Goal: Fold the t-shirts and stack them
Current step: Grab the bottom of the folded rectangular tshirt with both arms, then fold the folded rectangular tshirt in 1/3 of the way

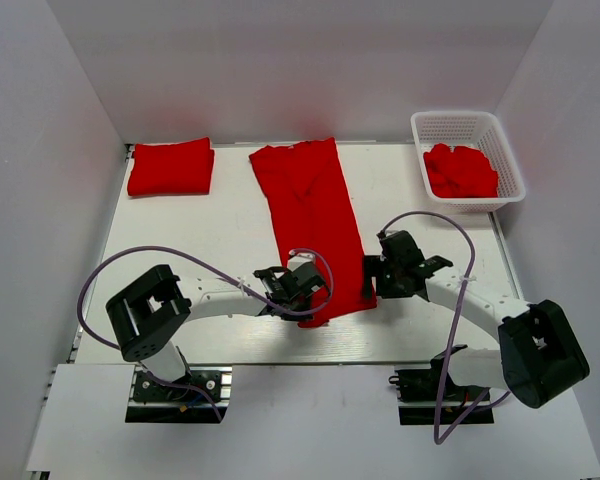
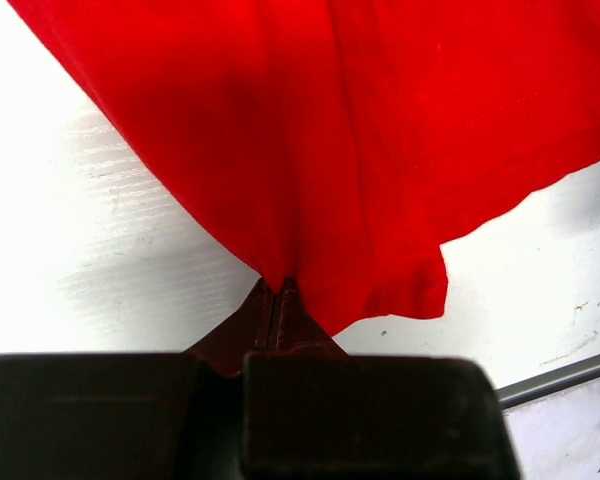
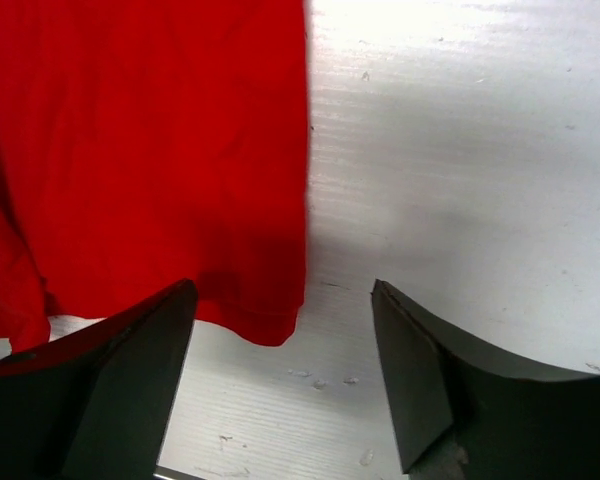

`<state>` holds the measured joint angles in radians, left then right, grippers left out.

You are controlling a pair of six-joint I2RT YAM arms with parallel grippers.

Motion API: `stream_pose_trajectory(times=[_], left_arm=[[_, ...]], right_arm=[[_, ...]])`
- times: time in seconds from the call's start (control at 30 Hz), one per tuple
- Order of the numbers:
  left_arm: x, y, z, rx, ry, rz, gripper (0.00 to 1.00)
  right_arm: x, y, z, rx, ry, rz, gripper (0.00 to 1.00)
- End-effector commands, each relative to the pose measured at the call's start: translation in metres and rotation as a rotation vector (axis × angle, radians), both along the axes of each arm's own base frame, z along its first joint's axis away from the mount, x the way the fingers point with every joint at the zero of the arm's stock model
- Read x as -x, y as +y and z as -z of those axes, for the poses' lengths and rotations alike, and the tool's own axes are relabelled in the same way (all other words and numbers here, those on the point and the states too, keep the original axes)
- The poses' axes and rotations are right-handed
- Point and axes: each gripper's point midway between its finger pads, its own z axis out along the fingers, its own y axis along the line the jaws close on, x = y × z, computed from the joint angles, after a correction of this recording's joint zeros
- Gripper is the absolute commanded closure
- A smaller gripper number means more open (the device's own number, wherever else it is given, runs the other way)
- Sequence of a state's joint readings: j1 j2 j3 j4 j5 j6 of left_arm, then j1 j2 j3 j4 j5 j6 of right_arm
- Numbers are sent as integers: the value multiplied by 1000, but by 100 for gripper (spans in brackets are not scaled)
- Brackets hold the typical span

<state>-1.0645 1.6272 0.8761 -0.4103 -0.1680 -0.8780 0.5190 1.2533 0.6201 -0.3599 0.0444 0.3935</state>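
Table: white ribbed top, three items sitting on it.

White table (image 1: 200,235) carries a folded red t-shirt (image 1: 170,167) at far left and a long red t-shirt (image 1: 310,220) laid as a narrow strip down the middle, slightly slanted, running from the far edge to close to the near edge. A white lattice basket (image 1: 458,124) sits at the far right corner. All three are well apart. Close up, the top is scuffed and specked. The strip's right edge lies straight and flat, and its near-left hem corner is bunched to a point. A metal rail (image 2: 570,375) runs along the near edge.
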Motion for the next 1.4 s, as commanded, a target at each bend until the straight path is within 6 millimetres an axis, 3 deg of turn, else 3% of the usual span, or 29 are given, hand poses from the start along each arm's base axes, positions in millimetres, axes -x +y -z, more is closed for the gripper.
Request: stream_pose_trajectory(times=[0.0, 0.1, 0.2, 0.23, 0.4, 0.67, 0.83, 0.97, 1.03, 1.07, 1.1, 1.17, 1.37], left_arm=[[32, 33, 26, -142, 125, 12, 100], [32, 33, 26, -142, 125, 12, 100], [33, 34, 27, -147, 131, 4, 100], [33, 34, 27, -147, 131, 3, 100], [32, 35, 27, -148, 126, -8, 100], [33, 28, -5, -100, 123, 1, 100], [14, 21, -28, -72, 70, -22, 100], [-17, 9, -52, -41, -12, -57, 100], [-25, 9, -52, -59, -21, -74, 100], [-37, 10, -59, -48, -34, -91, 100], [-42, 11, -55, -51, -32, -105, 100], [-61, 11, -66, -20, -57, -135, 100], [-104, 17, -87, -9, -128, -151, 100]], right_arm=[[0, 8, 3, -40, -1, -11, 25], [2, 14, 8, -64, 24, -24, 33], [7, 15, 14, -67, 52, -28, 49], [10, 16, 16, -74, 63, -34, 65], [19, 13, 21, -73, 89, -32, 100], [6, 8, -14, -60, -17, -27, 100], [-7, 15, -31, -88, -72, -31, 100], [-34, 29, -52, -120, -139, -36, 100], [-44, 28, -48, -88, -140, -22, 100], [-56, 32, -60, -97, -175, -16, 100], [-58, 33, -55, -82, -161, -15, 100], [-71, 36, -67, -83, -194, -4, 100], [-96, 46, -70, -72, -202, 6, 100]])
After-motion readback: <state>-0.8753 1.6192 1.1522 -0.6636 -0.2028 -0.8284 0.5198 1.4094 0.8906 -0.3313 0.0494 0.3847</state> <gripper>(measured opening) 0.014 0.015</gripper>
